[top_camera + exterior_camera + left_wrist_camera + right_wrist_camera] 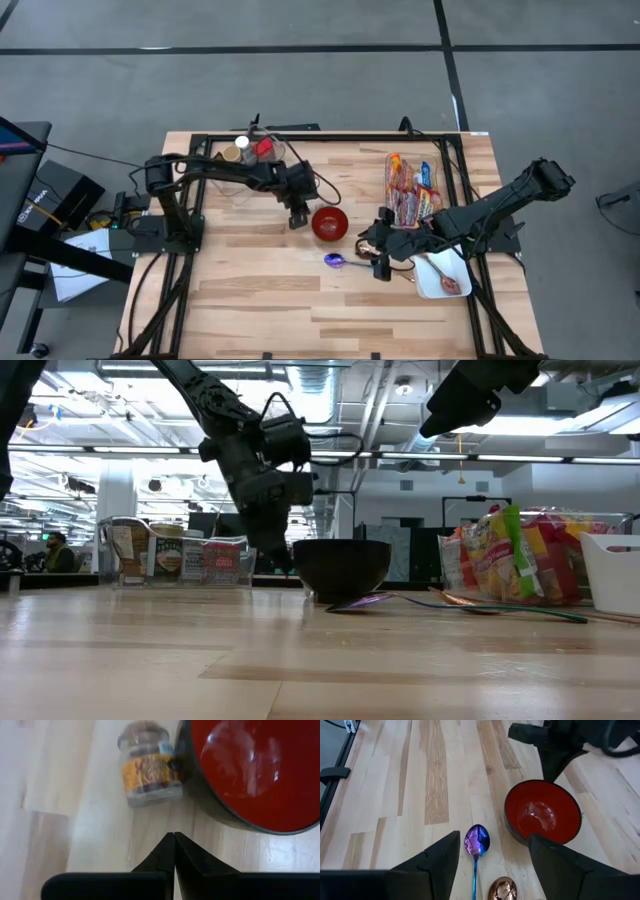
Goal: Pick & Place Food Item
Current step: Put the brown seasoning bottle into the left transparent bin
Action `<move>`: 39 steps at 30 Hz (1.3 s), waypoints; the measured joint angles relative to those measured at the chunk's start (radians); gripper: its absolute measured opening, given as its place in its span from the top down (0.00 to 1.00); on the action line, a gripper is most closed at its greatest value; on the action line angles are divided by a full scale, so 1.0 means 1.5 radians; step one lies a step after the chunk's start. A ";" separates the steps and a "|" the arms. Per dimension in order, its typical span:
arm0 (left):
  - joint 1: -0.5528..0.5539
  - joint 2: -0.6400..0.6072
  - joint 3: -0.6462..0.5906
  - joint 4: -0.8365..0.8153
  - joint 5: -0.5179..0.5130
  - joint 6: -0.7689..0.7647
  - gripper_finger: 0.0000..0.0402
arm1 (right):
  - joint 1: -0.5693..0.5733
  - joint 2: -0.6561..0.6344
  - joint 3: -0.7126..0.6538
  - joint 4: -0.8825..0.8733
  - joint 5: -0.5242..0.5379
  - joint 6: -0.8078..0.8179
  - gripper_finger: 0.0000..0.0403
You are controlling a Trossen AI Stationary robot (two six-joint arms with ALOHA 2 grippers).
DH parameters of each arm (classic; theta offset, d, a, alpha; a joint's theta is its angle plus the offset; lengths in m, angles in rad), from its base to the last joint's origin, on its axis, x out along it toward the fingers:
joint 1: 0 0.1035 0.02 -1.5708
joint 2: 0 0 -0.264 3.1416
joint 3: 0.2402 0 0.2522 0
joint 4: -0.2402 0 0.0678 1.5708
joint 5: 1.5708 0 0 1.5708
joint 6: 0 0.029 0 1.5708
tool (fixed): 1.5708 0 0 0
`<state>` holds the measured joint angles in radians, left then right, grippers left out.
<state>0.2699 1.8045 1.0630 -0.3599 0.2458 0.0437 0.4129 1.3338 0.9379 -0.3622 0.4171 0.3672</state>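
Sitting near the middle of the wooden table (pixel 260 300), the red bowl (pixel 330 222) has the left gripper (pixel 297 218) just beside it, fingers pressed together on nothing. Only the left wrist view shows a small glass jar (pixel 148 770) with a yellow label lying against the bowl's rim. The right gripper (pixel 492 852) hovers spread wide and empty above an iridescent purple spoon (pixel 477 842); a copper spoon (pixel 501 890) lies just beside that one. Food packets (pixel 408 190) lie behind the right gripper, a white tray (pixel 443 275) near the table's right edge. From table height, the low view reveals a clear container of packets (pixel 180 560) and a ceiling with strip lights.
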 joint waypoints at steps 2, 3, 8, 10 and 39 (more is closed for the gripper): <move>0.000 0.012 0.000 -0.001 0.014 0.001 1.00 | 0.000 0.000 0.000 0.000 0.000 0.000 0.43; 0.001 0.019 0.000 0.003 0.026 0.001 1.00 | 0.000 0.000 0.000 0.000 0.000 0.000 0.43; 0.007 0.057 -0.001 0.082 0.037 0.016 1.00 | -0.001 0.000 0.000 0.001 0.001 0.000 0.43; 0.016 0.069 -0.001 0.125 0.037 0.019 1.00 | -0.001 0.000 0.000 0.002 0.001 0.000 0.43; 0.037 -0.009 0.046 0.295 -0.066 -0.085 0.56 | -0.006 -0.081 0.000 -0.089 0.054 0.030 0.43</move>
<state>0.3253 1.7915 1.1327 0.0826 0.1472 -0.0843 0.4034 1.2131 0.9375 -0.4953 0.4987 0.4122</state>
